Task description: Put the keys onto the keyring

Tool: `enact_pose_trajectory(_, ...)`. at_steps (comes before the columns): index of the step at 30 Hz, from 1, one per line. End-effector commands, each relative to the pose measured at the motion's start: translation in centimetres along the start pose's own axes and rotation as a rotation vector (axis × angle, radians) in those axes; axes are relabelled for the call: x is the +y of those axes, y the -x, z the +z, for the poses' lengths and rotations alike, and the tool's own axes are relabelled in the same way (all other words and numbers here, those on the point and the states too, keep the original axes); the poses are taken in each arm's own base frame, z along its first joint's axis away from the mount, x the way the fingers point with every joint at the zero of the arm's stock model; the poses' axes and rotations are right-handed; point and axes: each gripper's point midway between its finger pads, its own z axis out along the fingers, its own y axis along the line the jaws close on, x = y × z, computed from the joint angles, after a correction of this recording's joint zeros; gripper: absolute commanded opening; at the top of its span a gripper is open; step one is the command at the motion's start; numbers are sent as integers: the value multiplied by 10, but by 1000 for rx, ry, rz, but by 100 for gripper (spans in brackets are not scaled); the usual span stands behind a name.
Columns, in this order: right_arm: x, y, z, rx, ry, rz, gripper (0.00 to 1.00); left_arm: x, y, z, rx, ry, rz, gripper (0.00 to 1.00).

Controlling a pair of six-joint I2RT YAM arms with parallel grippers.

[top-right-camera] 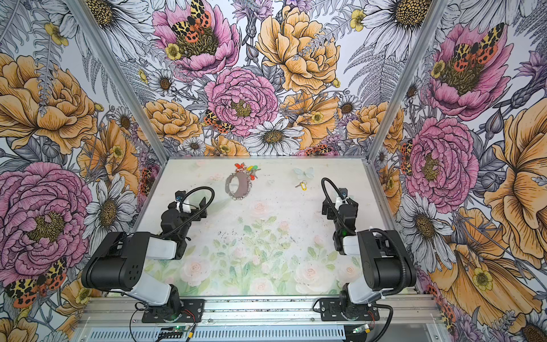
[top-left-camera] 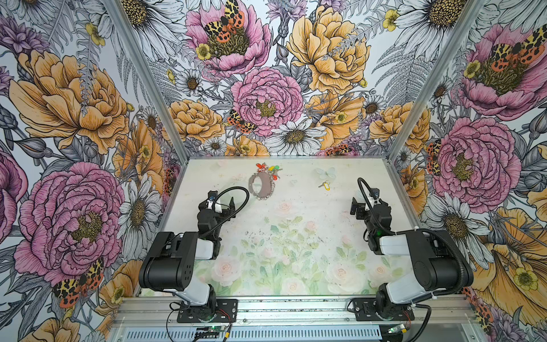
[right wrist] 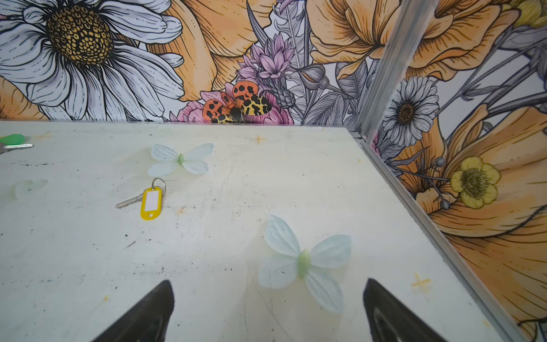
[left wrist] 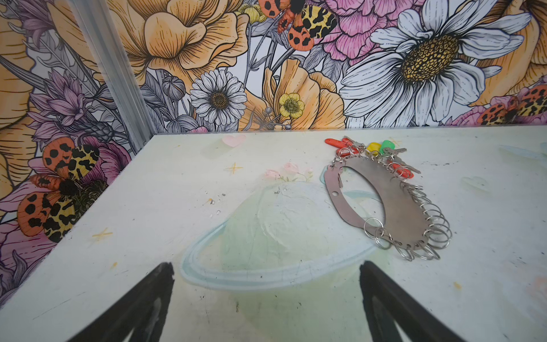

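the yellow key (right wrist: pixel 151 201) lay flat on the table (right wrist: pixel 88 266). its tag pointed toward the near side, its silver blade angled off to the left, and a small split ring sat at its far end. in both top views it sat in the far right part of the table, on the near side of a pale printed butterfly (right wrist: pixel 180 158).

the right claw (right wrist: pixel 268 283) was nearer than the key and to its right, clearly apart from it. its fingers (right wrist: pixel 148 314) were spread wide and pinched nothing. bare table showed between them, and a second butterfly print (right wrist: pixel 302 260) lay just beyond the gap. the key lay farther out than the fingertips and left of the gap, not in line with it.

the keyring (left wrist: pixel 399 207) lay flat on the far part of the table, left of centre, well apart from the yellow key and to its left. small split rings fringed its edge. a bunch of tagged keys (left wrist: pixel 389 145), with red, yellow and green tags, hung on it at the far end.

the left claw (left wrist: pixel 266 266) was nearer than the keyring and to its left, not touching it. its fingers (left wrist: pixel 142 302) were also spread wide, holding nothing, over a faint planet print (left wrist: pixel 266 237) on the table. in a top view both arms (top-left-camera: pixel 174 266) reached in from the near edge. flowered walls (top-left-camera: pixel 266 88) closed in the left, right and far sides.
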Motion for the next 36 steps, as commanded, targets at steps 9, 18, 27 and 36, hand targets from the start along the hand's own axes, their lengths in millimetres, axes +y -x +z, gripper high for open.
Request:
enact_pose_trajectory(9,0,9,4,-18,7,23,99,18,6,12,23,61,-64,99)
enact_pose_trajectory(18,7,11,-2,-50,34,-4,99,8,10,6,-3,6,-39,99)
enact_pose_trajectory(27,37,35,-48,-191,107,-130,99,-7,66,-56,-149,116,-24,99)
enact_pose_trajectory(36,48,120,-109,-233,216,79,100,13,95,-87,19,224,-554,99)
